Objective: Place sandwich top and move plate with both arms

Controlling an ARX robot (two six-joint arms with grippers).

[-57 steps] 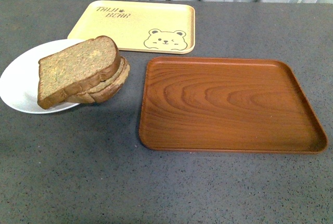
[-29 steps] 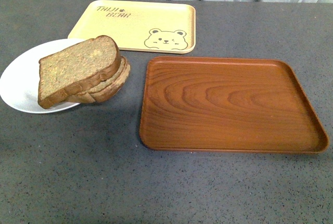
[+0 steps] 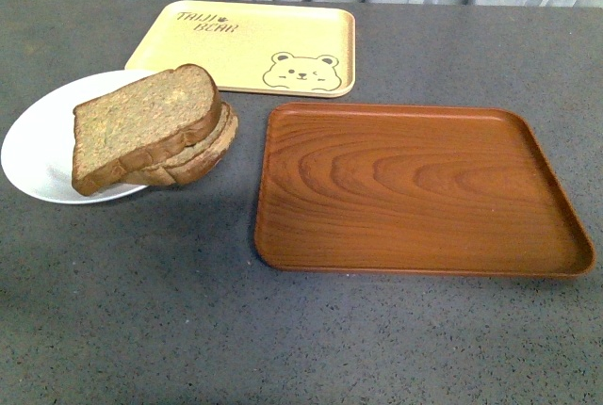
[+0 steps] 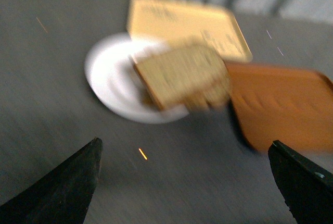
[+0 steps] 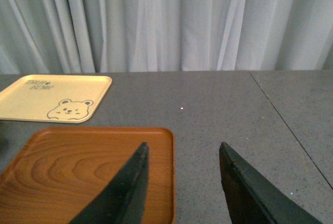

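I am judging the stacking step as done. The thick, speckled brown wholegrain sandwich top is lying on the lower slices, tilted, with its rounded end pointing far and right. The stack is sitting on the right part of the plain round white plate and overhanging its right rim. The plate is resting on the grey speckled bench at the left, near the pale yellow bear-printed tray and just left of the brown wood-grain tray.

So I am taking the plate move as the step in hand. It is calling for both arms to come down to the plate's rim, one on each side, and to lift it level so the leaning stack is not sliding off.

Neither arm is showing in the front view. My left end effector is hanging above the bench on the near side of the plate, aimed down at it, with its fingers spread wide and carrying nothing; that view is blurred. My right end effector is hovering over the near part of the brown tray, pointing toward the far grey curtain, with its fingers parted and gripping nothing, well apart from the plate.
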